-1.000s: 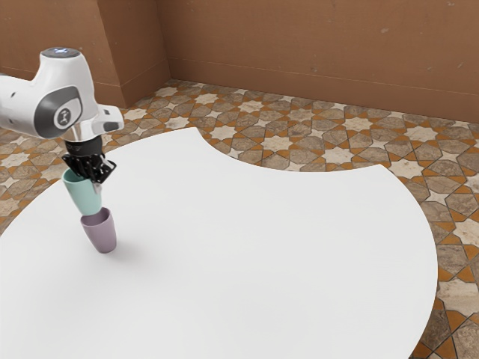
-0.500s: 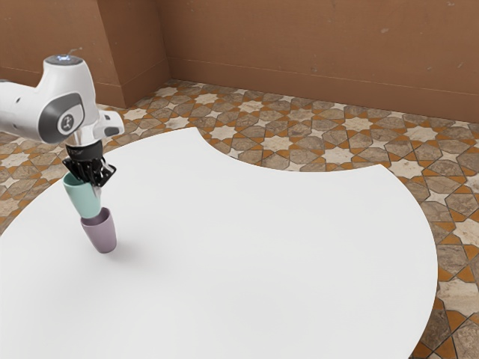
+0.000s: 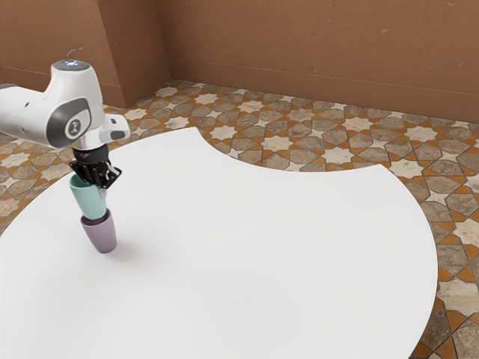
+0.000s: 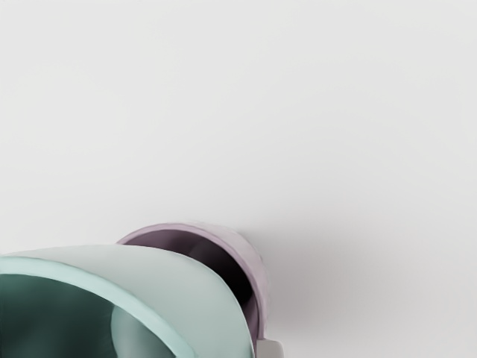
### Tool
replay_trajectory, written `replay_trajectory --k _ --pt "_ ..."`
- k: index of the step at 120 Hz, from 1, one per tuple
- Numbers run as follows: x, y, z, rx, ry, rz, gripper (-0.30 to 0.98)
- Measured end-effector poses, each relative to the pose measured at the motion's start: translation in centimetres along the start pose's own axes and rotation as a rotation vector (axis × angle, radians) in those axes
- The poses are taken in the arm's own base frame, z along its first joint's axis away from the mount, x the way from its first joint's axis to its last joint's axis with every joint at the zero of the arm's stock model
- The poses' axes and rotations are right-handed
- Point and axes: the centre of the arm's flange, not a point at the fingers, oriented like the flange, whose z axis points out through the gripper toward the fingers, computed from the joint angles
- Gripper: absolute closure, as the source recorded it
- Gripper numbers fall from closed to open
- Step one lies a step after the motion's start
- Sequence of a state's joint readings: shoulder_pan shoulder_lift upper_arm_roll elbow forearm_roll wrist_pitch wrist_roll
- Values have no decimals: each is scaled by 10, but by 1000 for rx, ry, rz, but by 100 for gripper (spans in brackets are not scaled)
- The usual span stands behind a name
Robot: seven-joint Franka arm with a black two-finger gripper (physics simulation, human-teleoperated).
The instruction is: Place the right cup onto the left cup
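- Teal cup (image 3: 90, 200), exterior view: it hangs at about twelve o'clock from the purple cup (image 3: 101, 233), its base overlapping that cup's mouth. Both lean alike here, so we judge it roughly upright.
- Exterior view: our gripper (image 3: 97, 185) is closed on the teal cup's wall, at one o'clock of its body. The purple cup stands near nine o'clock on the white table (image 3: 262, 247).
- Exterior view, step: we judge that we are at the final placing, with the carry nearly done. We cannot tell whether the base is inside the mouth or only above it.
- Exterior view, count: two cups, one teal and one purple; one table; one gripper.
- Wrist view: the teal rim (image 4: 97, 286) is nearest us, and its cup hides part of the purple cup. A crescent of dark opening (image 4: 231, 277) remains in sight beyond the teal wall.
- Wrist view, next move: we should centre the base over that opening, lower gently, and let go only once it sits; off-centre, it could catch the purple lip and tip both.
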State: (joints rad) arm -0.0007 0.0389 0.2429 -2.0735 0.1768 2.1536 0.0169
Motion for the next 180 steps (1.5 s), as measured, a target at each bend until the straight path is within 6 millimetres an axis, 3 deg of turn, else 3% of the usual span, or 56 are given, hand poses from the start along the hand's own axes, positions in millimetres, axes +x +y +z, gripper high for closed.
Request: replay_trajectory --k 38,123,180 --pt "3 5 9 0 -2 7 78" --pt "-3 2 -2 -8 6 3 78" --pt "-5 -1 6 -7 -11 -1 78"
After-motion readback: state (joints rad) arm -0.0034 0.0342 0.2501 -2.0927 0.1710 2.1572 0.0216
